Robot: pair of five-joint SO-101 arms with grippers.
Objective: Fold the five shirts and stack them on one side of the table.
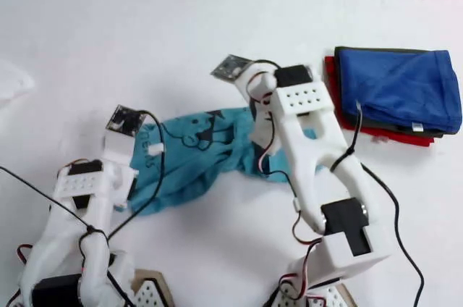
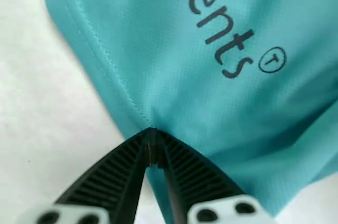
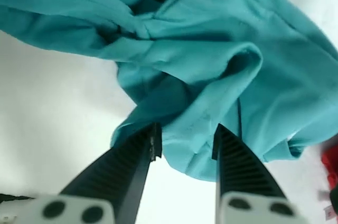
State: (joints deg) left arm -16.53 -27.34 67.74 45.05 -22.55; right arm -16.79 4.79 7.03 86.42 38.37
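The teal shirt [image 1: 195, 151] is lying crumpled across the middle of the bench [image 1: 108, 46]. It is being pinched at its stitched hem by the left gripper [image 2: 152, 147], whose jaws are pressed together on the cloth edge. The right gripper [image 3: 185, 142] is being held with its jaws spread on either side of a bunched fold at the shirt's right end, which does not look clamped yet. The step in hand is judged to be spreading the shirt flat before folding. To do it well, the right jaws should be closed on one clear edge rather than on the bundle, and both ends should be drawn apart evenly so the twist is being pulled out, not tightened. The left arm is being kept low at the near left, over the shirt's left end. The right arm is being stretched from the near right toward the centre, wrist pitched down. The stack of folded shirts [image 1: 394, 93] is sitting at the far right.
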